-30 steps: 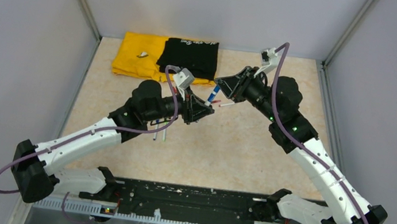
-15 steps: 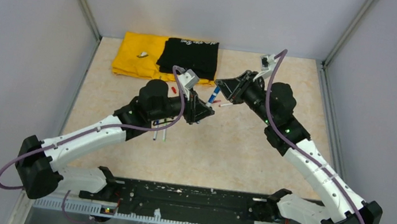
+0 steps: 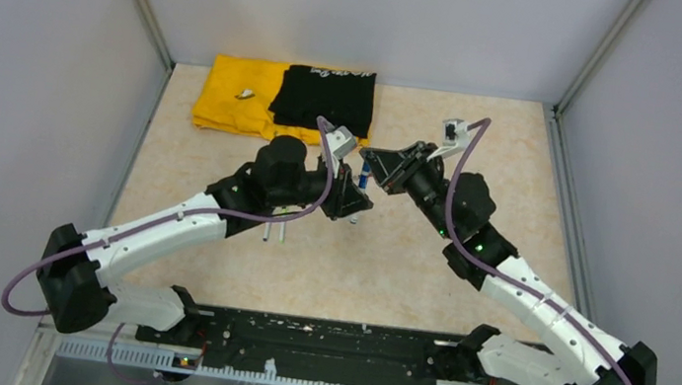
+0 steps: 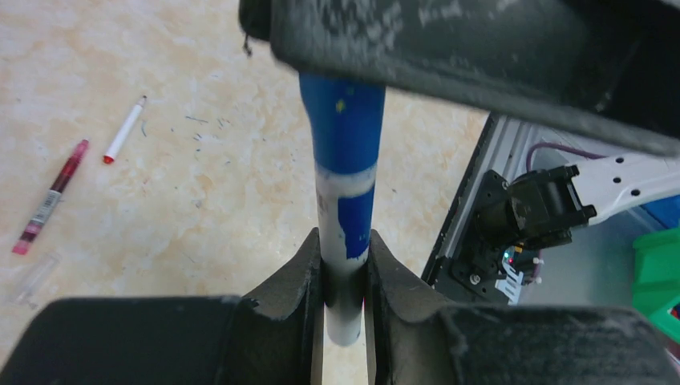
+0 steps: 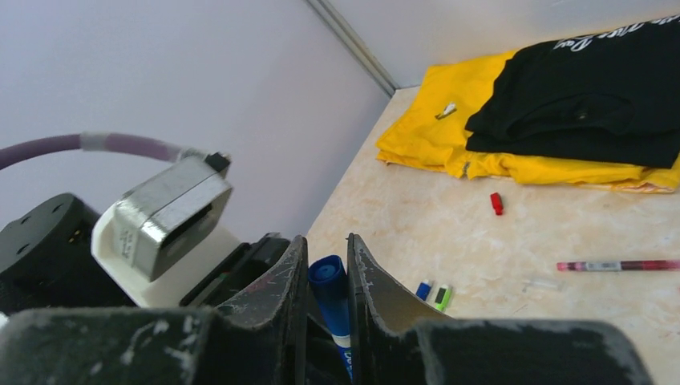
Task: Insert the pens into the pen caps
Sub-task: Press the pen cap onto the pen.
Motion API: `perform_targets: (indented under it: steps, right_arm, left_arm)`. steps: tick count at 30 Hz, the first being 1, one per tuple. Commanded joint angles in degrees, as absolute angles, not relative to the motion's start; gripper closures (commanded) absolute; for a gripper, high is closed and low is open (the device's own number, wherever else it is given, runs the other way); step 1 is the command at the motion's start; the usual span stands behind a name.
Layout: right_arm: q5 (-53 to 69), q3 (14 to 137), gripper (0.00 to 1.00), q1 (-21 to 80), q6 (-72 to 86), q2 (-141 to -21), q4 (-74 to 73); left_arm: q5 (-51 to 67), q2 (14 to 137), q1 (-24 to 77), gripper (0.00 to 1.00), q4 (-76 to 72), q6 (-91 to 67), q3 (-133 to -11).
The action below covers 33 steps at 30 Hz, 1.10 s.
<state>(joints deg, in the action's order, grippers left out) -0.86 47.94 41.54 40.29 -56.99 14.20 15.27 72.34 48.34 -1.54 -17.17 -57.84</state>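
Near the middle of the top view, the two arms meet tip to tip over the table [image 3: 388, 258], with one pen [image 4: 346, 233] shared between them. The left gripper [image 3: 353, 201] is pinched narrow on the pen's white barrel, its two fingers [image 4: 293, 281] pressed against either side at the bottom of the left wrist view. The right gripper [image 3: 373, 162] is closed snug on the blue pen cap [image 4: 343, 120], which sits over the upper end of that barrel (whether it is fully seated, I cannot tell).

At the upper left of the left wrist view a white pen with a red tip [image 4: 124, 131] lies flat on the table, and a maroon pen [image 4: 50, 196] lies just below it at the left edge, near but apart.

Right of centre in the right wrist view lies a red cap [image 5: 497, 203]; lower down a small loose blue cap [image 5: 423, 289] and a green cap [image 5: 439, 297] lie side by side.

Against the back wall, at the top of the top view, a black cloth [image 3: 325, 96] lies partly over a yellow cloth [image 3: 230, 98].
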Motion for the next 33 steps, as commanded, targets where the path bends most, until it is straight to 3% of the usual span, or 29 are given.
perform_targets:
  steps: [1,14,33]
  right_arm:
    - [9.99,41.15,1.0,49.13,43.38,-56.31,0.92]
    - [0.33,37.09,1.0,49.29,38.98,-48.33,-13.29]
    - [2.63,29.36,1.0,49.92,43.28,-45.76,-11.36]
  left_arm:
    - [11.71,72.32,47.81,1.0,-18.42,-16.01,-66.33]
    - [12.2,72.7,47.82,1.0,-17.99,-14.41,-68.86]
    - [10.81,72.5,47.81,1.0,-16.28,-13.42,-70.16]
